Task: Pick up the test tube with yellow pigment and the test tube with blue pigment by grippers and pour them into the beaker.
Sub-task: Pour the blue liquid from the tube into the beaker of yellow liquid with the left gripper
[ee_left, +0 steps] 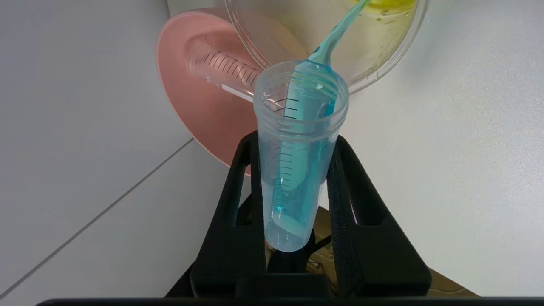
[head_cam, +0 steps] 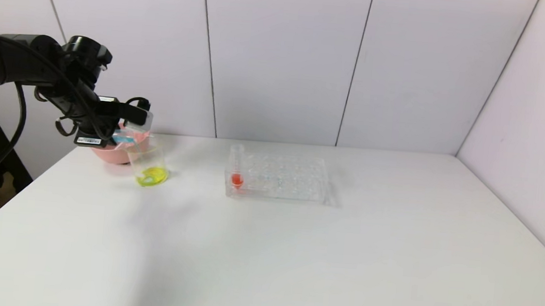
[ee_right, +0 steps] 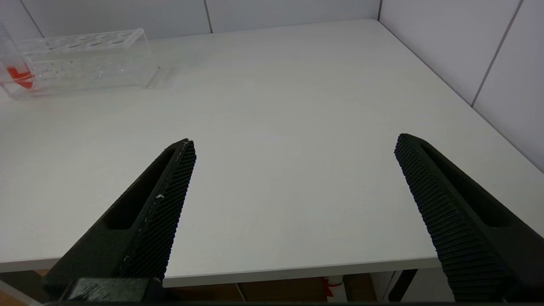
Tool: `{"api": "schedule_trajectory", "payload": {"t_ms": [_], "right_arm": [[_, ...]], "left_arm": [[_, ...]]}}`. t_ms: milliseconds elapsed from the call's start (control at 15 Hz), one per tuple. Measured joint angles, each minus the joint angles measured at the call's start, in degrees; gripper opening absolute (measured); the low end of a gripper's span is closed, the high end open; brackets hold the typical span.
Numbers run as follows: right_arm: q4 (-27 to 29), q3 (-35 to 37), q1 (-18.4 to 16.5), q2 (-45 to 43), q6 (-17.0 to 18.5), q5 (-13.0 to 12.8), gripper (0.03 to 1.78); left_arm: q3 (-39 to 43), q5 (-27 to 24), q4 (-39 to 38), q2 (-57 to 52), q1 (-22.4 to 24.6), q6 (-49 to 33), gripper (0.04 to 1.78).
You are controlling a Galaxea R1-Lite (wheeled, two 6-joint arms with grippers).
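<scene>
My left gripper point(head_cam: 128, 127) point(ee_left: 295, 138) is shut on the test tube with blue pigment point(ee_left: 297, 170) point(head_cam: 125, 137), at the table's far left. The tube is tipped mouth-down over the beaker point(head_cam: 149, 165) point(ee_left: 382, 55). A thin blue stream runs from its lip into the beaker, which has yellow liquid in its bottom. The test tube with yellow pigment does not show as such: an empty clear graduated tube point(ee_left: 225, 72) lies in the pink bowl point(ee_left: 199, 106). My right gripper point(ee_right: 293, 144) hangs open over the near table edge, holding nothing, and is outside the head view.
The pink bowl point(head_cam: 107, 152) stands just behind and left of the beaker. A clear plastic rack point(head_cam: 275, 177) point(ee_right: 80, 63) sits mid-table at the back, with a red-liquid tube point(head_cam: 236, 167) upright in its left end. Walls close off the back and right.
</scene>
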Motion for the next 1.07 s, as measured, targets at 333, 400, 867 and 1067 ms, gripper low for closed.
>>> {"api": "schedule_trajectory", "payload": {"t_ms": [333,400,867,1067], "right_arm": [[0.0,0.0,0.0,0.0,-0.02,0.0,1.71],[0.0,0.0,0.02,0.0,0.0,-0.02,1.71],[0.0,0.0,0.0,0.0,-0.02,-0.02,1.71],[0.02,0.0,0.02,0.0,-0.04,-0.02,1.71]], "left_arm": [[0.04,1.85,0.06,-0.27,-0.48,-0.02,0.44],[0.06,2.45,0.06,-0.28,-0.56,0.0,0.44],[0.06,6.73,-0.13,-0.49,-1.94,0.37,0.44],[0.06,7.25,-0.17,-0.69,-2.07,0.76,0.44]]}}
